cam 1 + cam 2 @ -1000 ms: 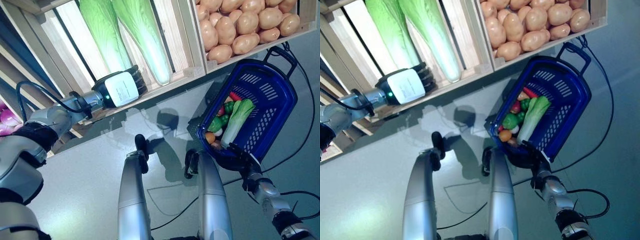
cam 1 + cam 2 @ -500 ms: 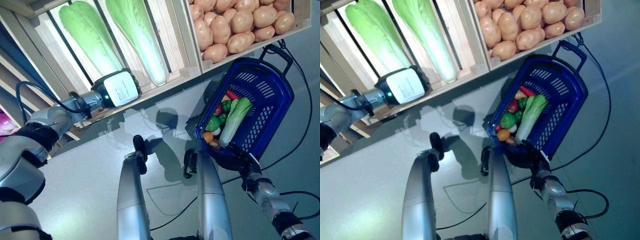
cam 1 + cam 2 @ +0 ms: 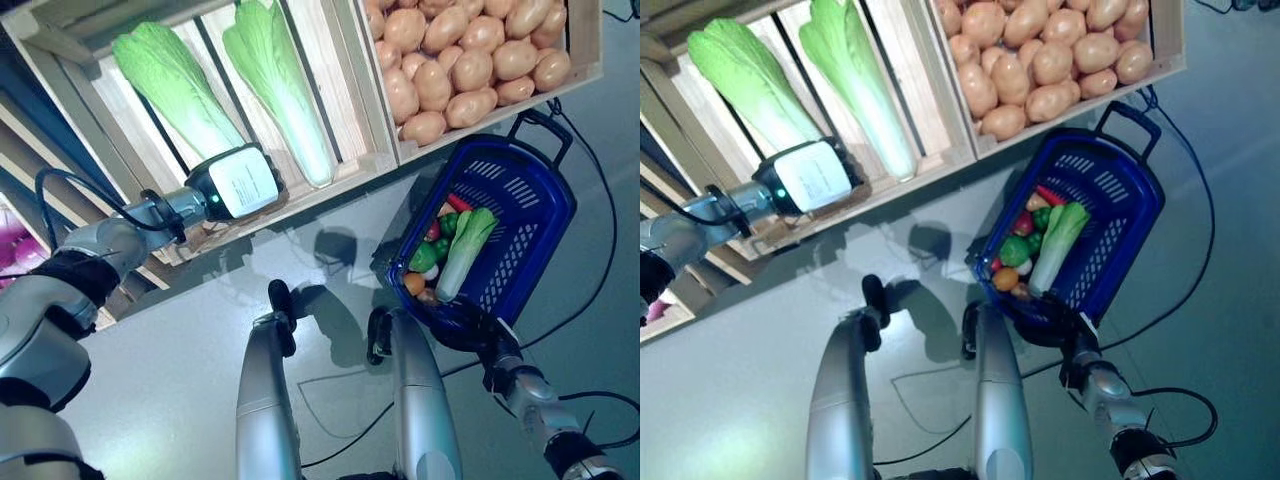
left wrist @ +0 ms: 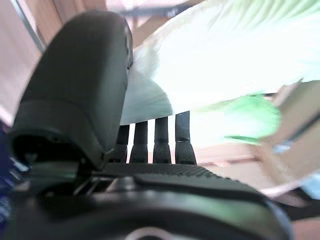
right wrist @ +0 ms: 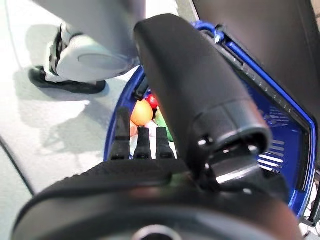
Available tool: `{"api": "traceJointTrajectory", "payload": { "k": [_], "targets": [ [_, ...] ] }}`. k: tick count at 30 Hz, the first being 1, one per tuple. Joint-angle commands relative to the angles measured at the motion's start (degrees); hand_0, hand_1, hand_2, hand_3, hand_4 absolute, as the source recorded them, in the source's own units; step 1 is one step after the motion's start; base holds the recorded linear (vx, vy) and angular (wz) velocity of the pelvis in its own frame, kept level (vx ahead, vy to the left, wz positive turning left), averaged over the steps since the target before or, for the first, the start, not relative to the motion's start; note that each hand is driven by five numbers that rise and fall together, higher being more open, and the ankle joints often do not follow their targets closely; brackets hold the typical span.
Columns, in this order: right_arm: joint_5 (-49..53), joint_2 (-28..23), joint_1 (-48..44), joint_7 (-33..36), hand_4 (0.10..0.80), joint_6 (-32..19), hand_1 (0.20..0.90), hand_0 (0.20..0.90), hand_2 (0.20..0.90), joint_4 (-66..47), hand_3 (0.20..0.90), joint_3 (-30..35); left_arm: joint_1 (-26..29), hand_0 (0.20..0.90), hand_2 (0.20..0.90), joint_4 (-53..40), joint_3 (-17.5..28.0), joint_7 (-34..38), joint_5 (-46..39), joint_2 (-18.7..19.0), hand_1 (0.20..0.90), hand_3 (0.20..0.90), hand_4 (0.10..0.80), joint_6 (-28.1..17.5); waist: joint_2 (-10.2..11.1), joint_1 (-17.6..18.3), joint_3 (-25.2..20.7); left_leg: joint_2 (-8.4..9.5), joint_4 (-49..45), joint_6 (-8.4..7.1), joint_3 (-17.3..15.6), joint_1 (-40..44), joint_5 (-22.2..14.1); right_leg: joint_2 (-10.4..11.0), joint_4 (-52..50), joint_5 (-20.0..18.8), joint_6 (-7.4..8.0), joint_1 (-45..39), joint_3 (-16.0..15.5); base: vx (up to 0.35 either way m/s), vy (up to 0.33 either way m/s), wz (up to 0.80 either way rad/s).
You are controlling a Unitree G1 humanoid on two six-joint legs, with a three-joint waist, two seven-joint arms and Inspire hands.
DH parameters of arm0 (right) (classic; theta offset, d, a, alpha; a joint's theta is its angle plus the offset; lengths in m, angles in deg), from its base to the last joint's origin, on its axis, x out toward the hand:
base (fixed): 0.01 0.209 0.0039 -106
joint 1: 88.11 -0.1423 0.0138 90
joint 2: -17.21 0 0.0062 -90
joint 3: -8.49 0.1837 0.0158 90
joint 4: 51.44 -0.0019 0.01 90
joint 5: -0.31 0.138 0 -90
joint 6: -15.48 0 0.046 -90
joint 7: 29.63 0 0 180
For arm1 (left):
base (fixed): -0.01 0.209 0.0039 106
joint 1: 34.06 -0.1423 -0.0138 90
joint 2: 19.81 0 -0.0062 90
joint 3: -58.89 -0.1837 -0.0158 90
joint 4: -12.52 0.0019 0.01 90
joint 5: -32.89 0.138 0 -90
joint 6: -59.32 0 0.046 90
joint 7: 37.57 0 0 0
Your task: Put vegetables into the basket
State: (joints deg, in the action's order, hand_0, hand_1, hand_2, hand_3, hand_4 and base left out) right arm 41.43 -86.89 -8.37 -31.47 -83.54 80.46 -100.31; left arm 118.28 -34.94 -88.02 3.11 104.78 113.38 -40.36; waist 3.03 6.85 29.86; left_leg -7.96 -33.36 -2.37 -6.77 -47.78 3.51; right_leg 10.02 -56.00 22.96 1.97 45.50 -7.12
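Two long green-and-white cabbages (image 3: 175,85) (image 3: 285,100) lie in a wooden crate (image 3: 345,90) on the shelf. My left hand (image 3: 243,182), with a white cover on its back, is at the crate's front lip, just below the left cabbage's white base (image 4: 210,65). Its fingers (image 4: 162,140) are bent and point at that base, partly closed on it. My right hand (image 3: 472,325) is open at the near rim of the blue basket (image 3: 545,205), which hangs beside the shelf. Inside the basket lie a leafy green stalk (image 3: 458,250), a green pepper (image 3: 422,258), an orange piece (image 3: 415,283) and a red one (image 3: 433,228).
A crate of potatoes (image 3: 470,60) stands to the right of the cabbages, right above the basket. Purple vegetables (image 3: 20,255) show on a lower shelf at the far left. Grey floor (image 3: 180,330) lies in front of the shelf.
The camera has tilted, so more of the crates shows. My left hand stays at the cabbage crate's front and my right hand stays open at the basket.
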Motion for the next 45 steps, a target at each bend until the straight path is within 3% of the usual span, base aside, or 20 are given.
{"api": "traceJointTrajectory", "payload": {
  "k": [1,8,12,16,18,20,21,25,27,39,43,45],
  "targets": [
    [0.4,-1.3,3.8,1.0,0.8,-2.1,0.9,0.9,0.9,-1.4,0.9,2.7,0.9,0.3,0.3,-4.3,10.5,9.0,-6.2,4.3,0.3,0.3,0.4,5.3,0.0,-0.7,-0.9,-1.52,-2.0,-2.03,0.4,8.9,-10.9,0.0,19.0,-14.6,2.3,-7.4,1.7,0.101,-0.035,-0.02],
    [-0.7,0.6,5.5,1.3,0.8,-3.4,0.9,0.9,0.9,-3.0,0.9,3.5,-10.2,0.3,0.3,-8.8,19.9,14.2,-15.5,3.0,0.3,0.3,0.4,3.8,0.4,-2.3,-4.6,1.09,9.4,-1.43,0.9,17.4,-6.8,0.6,31.8,-18.6,3.29,-16.5,0.0,0.09,0.0,0.0],
    [-1.2,2.7,6.8,1.9,0.8,-5.3,0.9,0.9,0.9,-5.2,0.9,3.9,-19.5,0.3,0.3,-12.3,28.7,13.4,-33.9,-1.7,0.3,0.3,0.4,-1.6,0.5,-3.8,-7.2,2.86,17.0,-1.17,1.0,23.5,-4.3,1.4,39.1,-21.0,4.44,-22.8,-1.9,0.078,0.005,0.03],
    [-3.4,5.8,9.8,4.0,0.8,-5.4,0.9,0.9,0.9,-10.6,0.9,4.8,-31.6,0.3,0.3,-19.3,39.7,5.7,-54.3,-11.6,0.3,0.3,0.4,-10.5,0.2,-5.3,-9.4,4.25,24.0,-1.29,1.5,29.3,-2.7,1.7,44.7,-22.1,5.41,-29.3,-4.0,0.091,0.004,0.01],
    [-4.9,7.8,11.3,5.0,0.8,-5.7,0.9,0.9,0.9,-13.2,0.9,5.6,-37.6,0.3,0.3,-24.0,43.9,-3.1,-64.2,-19.2,0.3,0.3,0.4,-14.1,0.0,-6.0,-10.8,4.9,27.1,-1.03,1.9,32.5,-2.2,1.8,47.1,-22.6,5.92,-32.7,-5.1,0.106,0.006,0.1],
    [-6.0,9.8,13.1,4.9,0.8,-5.9,0.9,0.9,0.9,-16.1,0.9,6.8,-43.4,0.3,0.3,-29.0,46.4,-16.5,-80.6,-25.9,0.3,0.3,0.4,-15.4,-0.1,-6.6,-12.8,5.28,29.7,-0.73,1.9,35.8,-2.1,1.6,49.4,-22.8,6.12,-36.1,-6.2,0.158,0.009,0.13],
    [-6.4,10.4,13.8,4.8,0.8,-5.6,0.9,0.9,0.9,-17.1,0.9,7.4,-45.4,0.3,0.3,-30.5,47.4,-19.8,-82.4,-28.4,0.3,0.3,0.4,-15.2,-0.1,-6.8,-13.4,5.25,30.6,-0.67,1.7,36.8,-2.0,1.7,49.7,-22.8,6.26,-37.0,-6.7,0.188,0.001,0.21],
    [-7.3,11.4,16.0,2.0,0.8,-4.7,0.9,0.9,0.9,-22.7,0.9,9.4,-51.8,0.3,0.3,-36.3,47.8,-35.4,-102.5,-35.0,0.3,0.3,0.4,-9.9,0.5,-7.3,-16.9,4.7,31.9,-0.27,0.5,39.9,-2.3,1.2,51.2,-22.8,6.17,-40.0,-7.0,0.107,-0.026,0.16],
    [-6.8,11.2,15.4,0.8,0.8,-5.0,0.9,0.9,0.9,-24.8,0.9,9.3,-52.7,0.3,0.3,-36.4,46.5,-38.3,-105.8,-36.7,0.3,0.3,0.4,-8.7,0.5,-7.3,-18.5,4.34,33.0,0.07,0.0,42.3,-2.6,0.9,51.9,-22.8,6.16,-41.9,-6.6,0.125,-0.02,-0.02],
    [-9.1,9.1,16.1,-0.2,0.8,-5.8,0.9,0.9,0.9,-32.3,0.9,7.5,-54.3,0.3,0.3,-40.9,45.5,-42.3,-112.4,-36.5,0.3,0.3,0.4,-3.8,0.3,-7.4,-23.1,4.51,37.6,0.59,-0.3,48.0,-2.7,0.1,55.4,-23.2,6.37,-46.8,-6.7,0.064,-0.011,-0.05],
    [-8.6,8.1,15.3,-2.9,0.8,-4.0,0.9,0.9,0.9,-34.2,0.9,6.8,-54.8,0.3,0.3,-42.0,45.5,-42.8,-114.2,-36.2,0.3,0.3,0.4,-2.4,0.5,-7.6,-24.0,4.62,38.1,0.52,-0.1,48.9,-3.0,0.0,56.6,-23.5,6.44,-47.8,-6.7,0.009,-0.004,0.0],
    [-5.9,7.3,14.9,-7.5,0.8,0.8,0.9,0.9,0.9,-35.5,0.9,6.1,-54.9,0.3,0.3,-42.5,45.5,-42.8,-114.2,-36.2,0.3,0.3,0.4,-2.1,0.6,-7.7,-24.3,4.63,38.3,0.41,0.1,49.2,-3.0,0.0,57.2,-23.7,6.47,-48.2,-6.6,0.0,0.0,0.0]
  ]
}}
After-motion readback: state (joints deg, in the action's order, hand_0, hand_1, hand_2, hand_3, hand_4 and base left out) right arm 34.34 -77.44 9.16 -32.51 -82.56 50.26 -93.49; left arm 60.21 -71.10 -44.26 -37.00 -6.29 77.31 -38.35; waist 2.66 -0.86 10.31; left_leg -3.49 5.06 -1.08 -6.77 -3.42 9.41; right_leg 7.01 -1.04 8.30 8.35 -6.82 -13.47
